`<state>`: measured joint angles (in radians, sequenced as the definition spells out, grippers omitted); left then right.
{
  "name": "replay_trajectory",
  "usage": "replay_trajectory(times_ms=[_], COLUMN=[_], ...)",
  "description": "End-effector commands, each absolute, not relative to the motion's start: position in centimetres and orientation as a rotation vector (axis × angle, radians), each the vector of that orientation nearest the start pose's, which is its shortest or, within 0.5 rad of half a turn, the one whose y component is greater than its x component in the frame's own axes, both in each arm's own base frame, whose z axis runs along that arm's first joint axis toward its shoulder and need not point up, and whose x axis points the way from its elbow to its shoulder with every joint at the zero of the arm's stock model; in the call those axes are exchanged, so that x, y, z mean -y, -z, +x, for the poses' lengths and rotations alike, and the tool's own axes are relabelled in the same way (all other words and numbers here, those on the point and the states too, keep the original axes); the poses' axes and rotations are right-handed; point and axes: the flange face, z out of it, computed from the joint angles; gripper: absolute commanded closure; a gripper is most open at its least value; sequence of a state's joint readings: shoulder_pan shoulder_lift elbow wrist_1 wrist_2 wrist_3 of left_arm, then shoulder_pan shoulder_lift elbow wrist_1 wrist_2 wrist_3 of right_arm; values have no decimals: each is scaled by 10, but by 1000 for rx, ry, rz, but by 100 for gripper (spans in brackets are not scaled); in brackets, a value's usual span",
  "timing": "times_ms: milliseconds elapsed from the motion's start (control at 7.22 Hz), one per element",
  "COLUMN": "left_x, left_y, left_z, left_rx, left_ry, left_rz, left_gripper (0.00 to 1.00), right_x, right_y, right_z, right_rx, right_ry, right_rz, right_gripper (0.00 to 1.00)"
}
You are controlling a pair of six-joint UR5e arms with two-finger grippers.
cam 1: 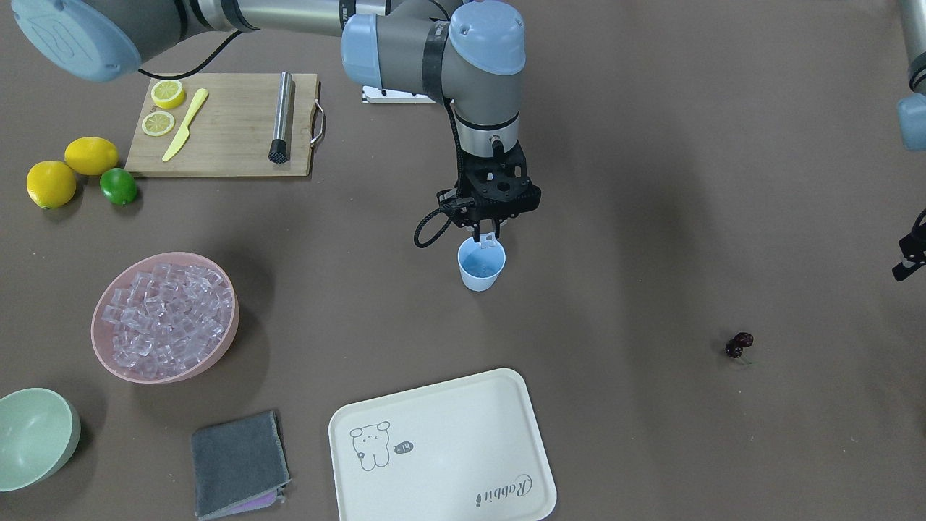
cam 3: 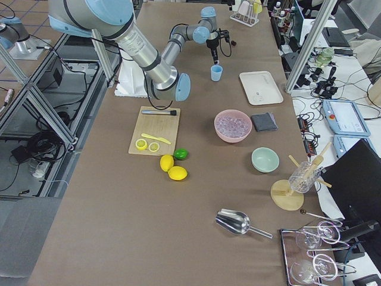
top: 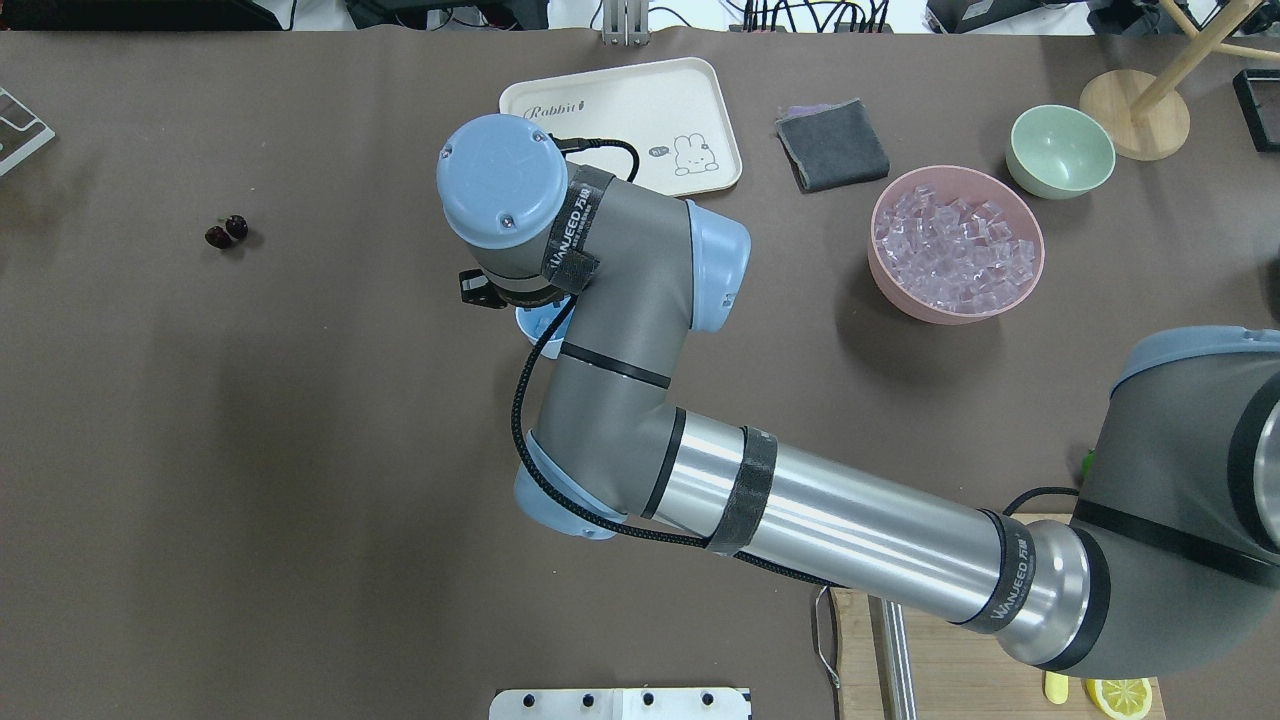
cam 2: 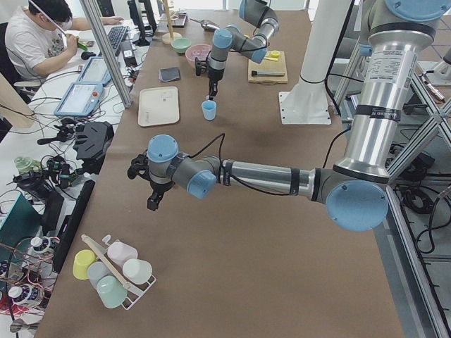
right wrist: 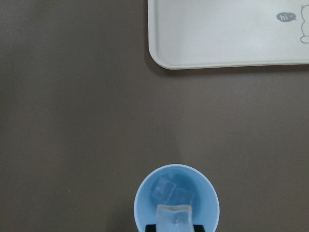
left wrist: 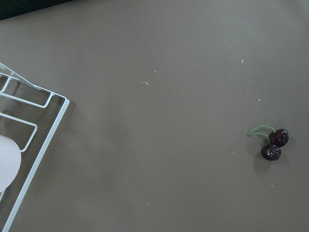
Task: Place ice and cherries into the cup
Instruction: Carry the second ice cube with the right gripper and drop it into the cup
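The right arm [top: 620, 300] hides most of the cup [top: 535, 322]; tray [top: 620, 100] just beyond.

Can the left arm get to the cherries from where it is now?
Probably yes. The cherries lie alone on bare table, with nothing beside them, and the left gripper hangs nearby on their side. The right gripper, holding an ice cube over the cup, is well clear.

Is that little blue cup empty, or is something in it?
Not empty: clear ice cubes lie at the bottom of the cup, and the right gripper holds another cube over it.
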<state>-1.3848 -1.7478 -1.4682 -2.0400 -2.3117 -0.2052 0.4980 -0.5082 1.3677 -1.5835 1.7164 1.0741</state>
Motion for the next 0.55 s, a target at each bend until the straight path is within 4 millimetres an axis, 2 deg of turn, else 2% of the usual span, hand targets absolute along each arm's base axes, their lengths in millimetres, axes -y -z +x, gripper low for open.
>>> replay_trajectory(times_ms=[0,138,277,415], left_x=[592,593,593,594], left_y=[-562,-559,-559,-558], left_z=[45,48,48,48], left_rx=[-809,-811,-812,-811], left_ry=[-179,-186,-189,-189], left_rz=[369,373,374,376], left_gripper=[2,3,3,3], right_x=[471,473,479,488], right_y=[-63,-69,-73,-73], right_z=[-618,-620,-622,-616], right_rx=[811,801,803,804], right_ry=[53,28,23,21], right_rz=[297,293,308,317], right_gripper=[27,13,11,4])
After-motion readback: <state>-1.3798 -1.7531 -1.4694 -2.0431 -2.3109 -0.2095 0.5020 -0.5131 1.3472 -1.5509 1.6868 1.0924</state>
